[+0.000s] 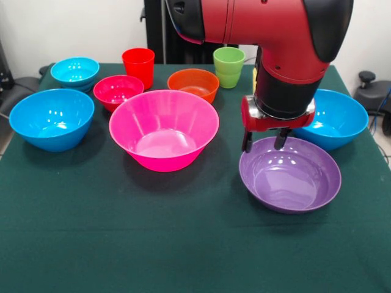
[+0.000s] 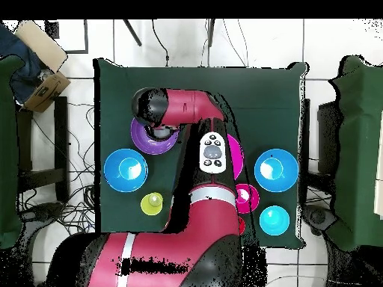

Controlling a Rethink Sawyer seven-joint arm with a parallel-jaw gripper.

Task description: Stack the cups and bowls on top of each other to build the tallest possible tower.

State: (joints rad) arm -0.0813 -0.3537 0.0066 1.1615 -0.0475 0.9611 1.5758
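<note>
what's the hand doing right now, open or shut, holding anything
Hand: open and empty, its fingers apart just above the left rim of the purple bowl.

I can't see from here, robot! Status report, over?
Gripper open, fingers straddling left rim of wide shallow purple plastic bowl. Big pink plastic bowl empty, nothing stacked in it. Nothing in the way.

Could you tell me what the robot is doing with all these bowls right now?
The gripper hangs open over the left rim of the wide shallow purple plastic bowl, apparently about to grasp it. Two small blue bowls already sit stacked at the back left; the large pink plastic bowl sits empty mid-table, with the other bowls and cups spread on the green tablecloth.
</note>
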